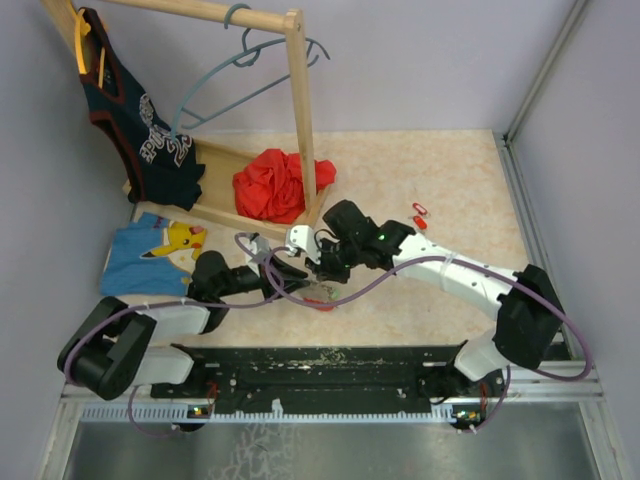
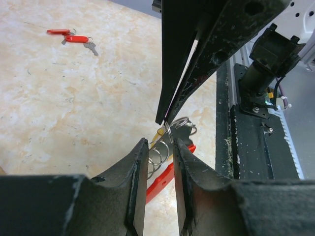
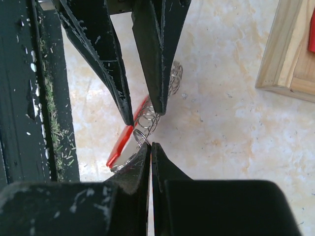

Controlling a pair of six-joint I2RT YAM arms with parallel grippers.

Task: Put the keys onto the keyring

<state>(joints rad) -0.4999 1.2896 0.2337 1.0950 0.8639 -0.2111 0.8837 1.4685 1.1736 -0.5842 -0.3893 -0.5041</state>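
Table (image 1: 440,170): both arms meet mid-table, near the front edge.
Right gripper (image 3: 150,147): fingers pressed together, looks to be nipping the keyring (image 3: 147,118) wire at the tips.
Left gripper (image 2: 160,143): spread, straddling the ring's coils, clamping nothing.
Red key (image 2: 162,184) sits just under the ring. A yellow bit (image 2: 158,133) beside it is too small to identify.
Two loose red keys (image 2: 74,37) lie close together, on the far side.
My read: mid-threading, left side regripping. Next move needs the left to close on a coil or the key, lined up finely with the ring's split end.
Can't tell if the red key is already on the ring. In the top view the grippers hide it.
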